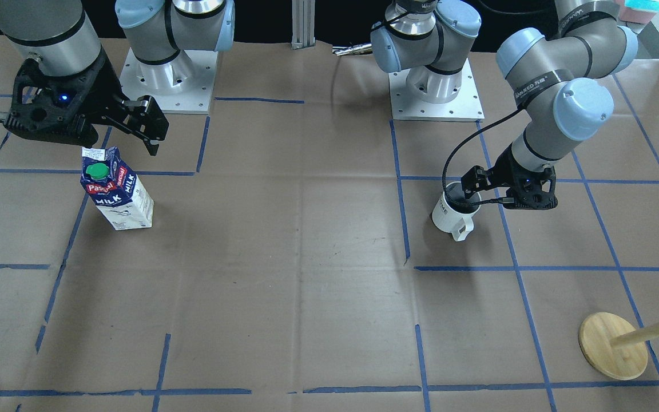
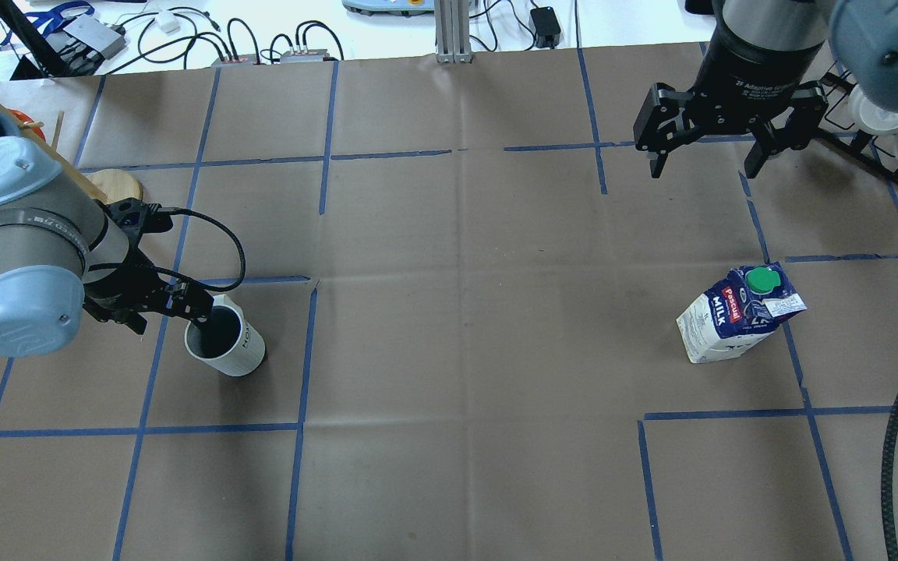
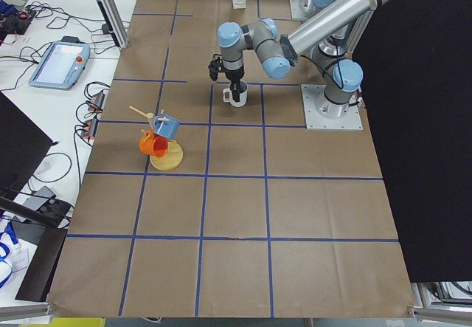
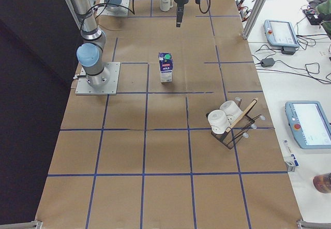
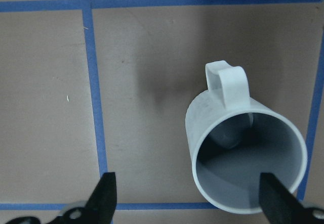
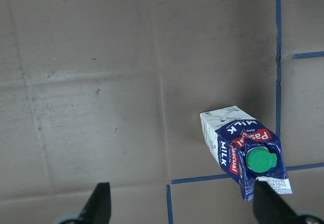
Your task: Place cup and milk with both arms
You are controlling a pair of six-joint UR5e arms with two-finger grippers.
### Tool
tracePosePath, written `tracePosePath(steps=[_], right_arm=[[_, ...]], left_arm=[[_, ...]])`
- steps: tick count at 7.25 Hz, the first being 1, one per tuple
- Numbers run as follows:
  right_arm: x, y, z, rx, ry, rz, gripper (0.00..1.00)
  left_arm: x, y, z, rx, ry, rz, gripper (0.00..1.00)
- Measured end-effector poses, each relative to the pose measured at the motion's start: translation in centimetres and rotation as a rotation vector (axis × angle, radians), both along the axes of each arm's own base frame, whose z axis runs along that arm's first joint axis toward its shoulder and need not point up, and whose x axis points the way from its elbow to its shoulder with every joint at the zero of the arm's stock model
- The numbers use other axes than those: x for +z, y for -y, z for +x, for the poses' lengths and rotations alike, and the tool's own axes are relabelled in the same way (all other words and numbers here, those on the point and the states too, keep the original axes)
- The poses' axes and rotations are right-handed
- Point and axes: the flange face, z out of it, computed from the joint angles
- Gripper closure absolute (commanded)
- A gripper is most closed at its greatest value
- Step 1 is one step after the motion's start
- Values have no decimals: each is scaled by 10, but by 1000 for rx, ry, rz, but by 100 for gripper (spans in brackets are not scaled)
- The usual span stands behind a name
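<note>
The white cup point(image 1: 452, 216) stands upright on the brown table, handle toward the operators' side; it also shows in the overhead view point(image 2: 229, 347) and the left wrist view point(image 5: 243, 153). My left gripper point(image 1: 471, 191) point(image 5: 190, 188) is open at the cup, with one finger over its grey inside and the other outside its rim. The milk point(image 1: 116, 191) point(image 2: 737, 312) point(image 6: 245, 155) stands upright on the other side of the table. My right gripper point(image 2: 705, 167) point(image 6: 185, 198) is open and empty, well above the table and off to the side of the milk.
A wooden mug tree point(image 1: 612, 343) with a blue and an orange mug stands near the left arm's side. A black rack with white cups point(image 4: 227, 118) stands beyond the milk. The two arm bases point(image 1: 166, 80) point(image 1: 435, 94) are at the robot's edge. Blue tape lines grid the table.
</note>
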Motion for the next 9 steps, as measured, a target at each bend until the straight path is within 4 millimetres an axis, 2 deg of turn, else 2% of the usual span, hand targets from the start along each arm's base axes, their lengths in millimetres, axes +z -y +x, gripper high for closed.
tracePosePath(steps=[1, 2, 3, 4, 5, 7, 9], right_arm=[[0, 0, 0, 0, 0, 0, 0], [0, 0, 0, 0, 1, 0, 0], [0, 0, 0, 1, 1, 1, 0], [0, 0, 0, 2, 1, 1, 0], [0, 0, 0, 2, 1, 1, 0], [0, 0, 0, 2, 1, 1, 0], [-1, 0, 0, 3, 1, 3, 0]], left_arm=[[-6, 2, 1, 3, -4, 10, 8], [-13, 4, 1, 5, -7, 19, 27], [-19, 7, 2, 6, -8, 24, 74], [-24, 9, 3, 11, -9, 30, 96], [-27, 10, 4, 26, -7, 36, 100], [-28, 11, 3, 71, 2, 35, 100], [-15, 19, 1, 82, 16, -12, 100]])
